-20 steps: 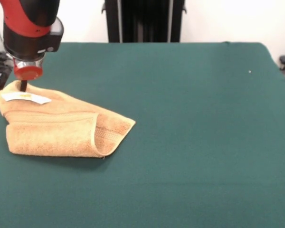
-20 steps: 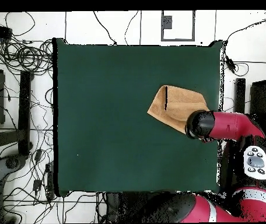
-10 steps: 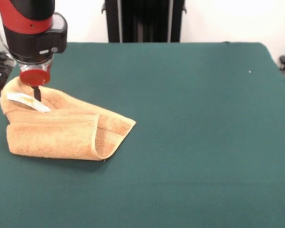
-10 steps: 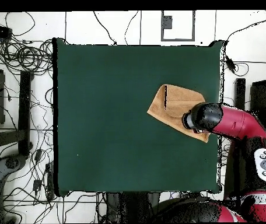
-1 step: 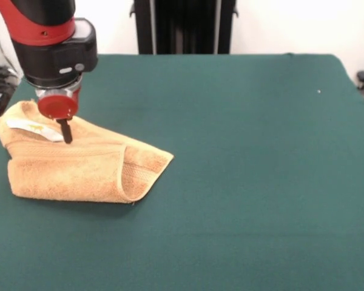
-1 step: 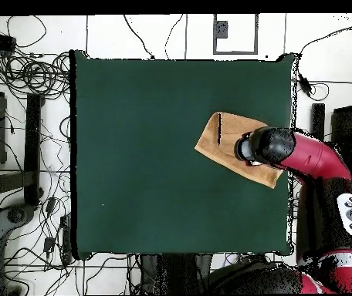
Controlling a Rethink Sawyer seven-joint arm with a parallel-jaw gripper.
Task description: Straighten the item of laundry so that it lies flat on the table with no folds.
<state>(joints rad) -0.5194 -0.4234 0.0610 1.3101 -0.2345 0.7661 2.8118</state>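
Count: one towel (image 5: 73, 167), one arm (image 5: 48, 36), one end effector (image 5: 65, 134), one worktop (image 5: 242, 170).

Towel: orange-tan terry cloth, lying folded at the left side of the green worktop in the front view, close to the left edge. Not flat. The near portion is doubled over into a thick roll with one open fold mouth facing right, where a woven border band shows inside. One pointed corner sticks out to the right. One small white tag (image 5: 33, 128) lies on the upper layer near the far left end.

Overhead view: towel (image 6: 224, 142) sits near the right edge of the worktop (image 6: 148, 154), roughly a slanted quadrilateral, one dark crease line visible on its left part. The arm (image 6: 302, 154) covers its right portion.

End effector: a single dark tip shows below the red disc, above the towel's upper layer just right of the tag. Cannot tell whether it is apart or together.
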